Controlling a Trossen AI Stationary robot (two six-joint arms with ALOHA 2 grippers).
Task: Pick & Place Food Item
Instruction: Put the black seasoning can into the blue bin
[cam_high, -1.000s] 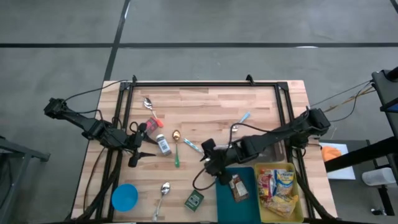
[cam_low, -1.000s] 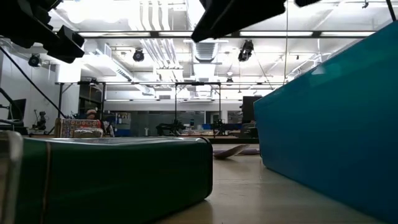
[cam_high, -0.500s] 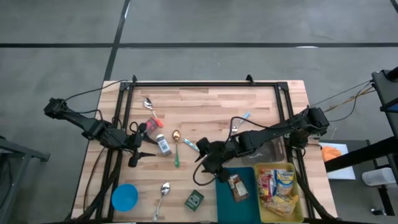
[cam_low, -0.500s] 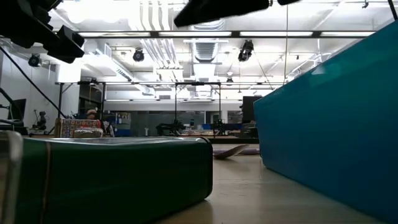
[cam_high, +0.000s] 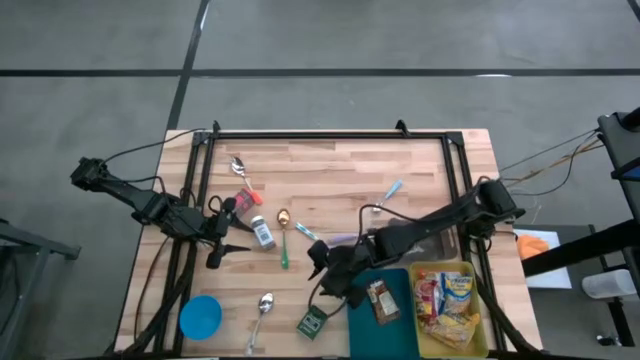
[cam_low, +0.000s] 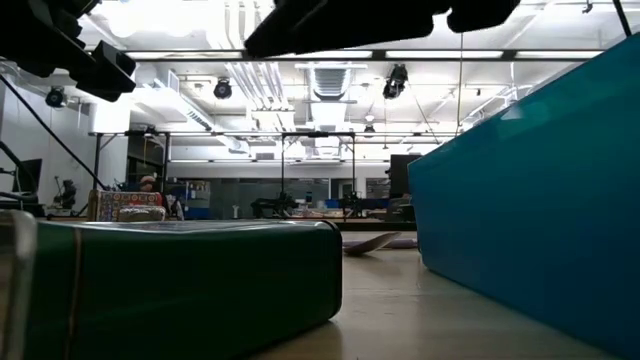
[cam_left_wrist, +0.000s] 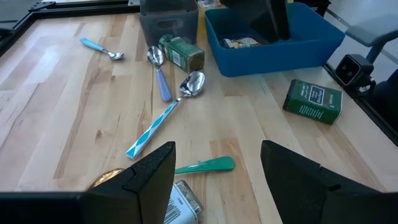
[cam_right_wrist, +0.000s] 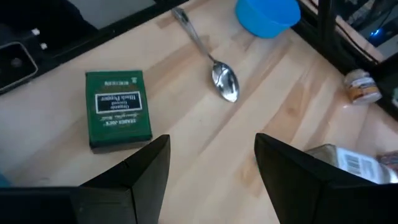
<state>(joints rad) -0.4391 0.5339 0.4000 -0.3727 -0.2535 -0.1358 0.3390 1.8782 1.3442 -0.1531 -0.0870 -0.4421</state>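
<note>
A flat green tin (cam_high: 312, 322) lies on its broad side near the table's front edge, left of the blue bin (cam_high: 400, 325); it also shows in the right wrist view (cam_right_wrist: 118, 118) and fills the low view's foreground (cam_low: 180, 280). My right gripper (cam_high: 322, 278) (cam_right_wrist: 211, 180) hangs open above the table just beyond the tin, clear of it. In the bin lies a brown packet (cam_high: 383, 300). My left gripper (cam_high: 238, 238) (cam_left_wrist: 217, 180) waits open at the table's left, above a small jar (cam_left_wrist: 183, 199).
A blue bowl (cam_high: 200, 317) stands at the near left and a spoon (cam_high: 263, 305) lies between it and the tin. More spoons (cam_high: 283, 235), a green-handled one (cam_left_wrist: 205, 165), a green spice tin (cam_left_wrist: 180, 53) and a small jar (cam_high: 262, 233) lie mid-table. A dark frame (cam_high: 330, 135) borders the table.
My right gripper has moved from the bin's far left corner toward the table's left and near edges and come down toward the green tin, tipping downward and rolling a little. Its fingers have stayed open.
</note>
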